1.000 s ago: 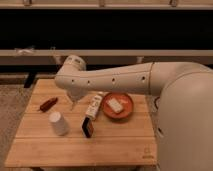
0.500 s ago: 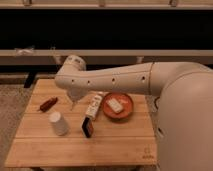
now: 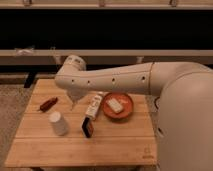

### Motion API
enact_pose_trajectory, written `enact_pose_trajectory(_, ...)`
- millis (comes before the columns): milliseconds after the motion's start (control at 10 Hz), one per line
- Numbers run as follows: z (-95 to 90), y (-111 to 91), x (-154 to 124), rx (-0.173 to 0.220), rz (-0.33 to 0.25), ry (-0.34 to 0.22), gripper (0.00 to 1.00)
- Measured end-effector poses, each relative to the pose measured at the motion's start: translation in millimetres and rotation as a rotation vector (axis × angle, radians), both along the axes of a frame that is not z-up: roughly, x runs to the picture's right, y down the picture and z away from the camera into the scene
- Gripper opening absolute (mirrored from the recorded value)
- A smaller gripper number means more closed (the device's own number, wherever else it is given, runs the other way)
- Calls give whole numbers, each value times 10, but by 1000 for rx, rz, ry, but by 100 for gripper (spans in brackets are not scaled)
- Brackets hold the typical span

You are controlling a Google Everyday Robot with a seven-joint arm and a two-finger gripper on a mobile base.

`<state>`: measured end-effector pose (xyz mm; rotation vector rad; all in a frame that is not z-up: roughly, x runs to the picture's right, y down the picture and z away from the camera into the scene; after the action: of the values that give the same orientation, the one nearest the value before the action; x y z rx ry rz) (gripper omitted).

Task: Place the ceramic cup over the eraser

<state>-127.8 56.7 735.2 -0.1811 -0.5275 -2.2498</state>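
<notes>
The ceramic cup (image 3: pixel 58 123) is small, white and tapered, and it stands on the front left of the wooden table (image 3: pixel 120 147). To its right the eraser (image 3: pixel 88 127), a black block with an orange-red edge, stands on end, a small gap apart from the cup. My gripper (image 3: pixel 74 101) hangs from the white arm above the table, behind and slightly right of the cup, pointing down. It is open and holds nothing.
A long white labelled tube (image 3: pixel 93 106) lies just behind the eraser. An orange plate (image 3: pixel 127 109) carrying a white block (image 3: pixel 114 105) sits to the right. A red-brown object (image 3: pixel 48 104) lies at the table's left. Dark shelving runs behind.
</notes>
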Motion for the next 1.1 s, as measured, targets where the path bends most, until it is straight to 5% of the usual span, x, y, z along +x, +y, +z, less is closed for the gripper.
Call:
enact_pose_trajectory(500, -32, 40, -120, -14, -38, -35, 80)
enact_pose_trajectory(1100, -265, 548, -1200, -103, -213, -212, 80)
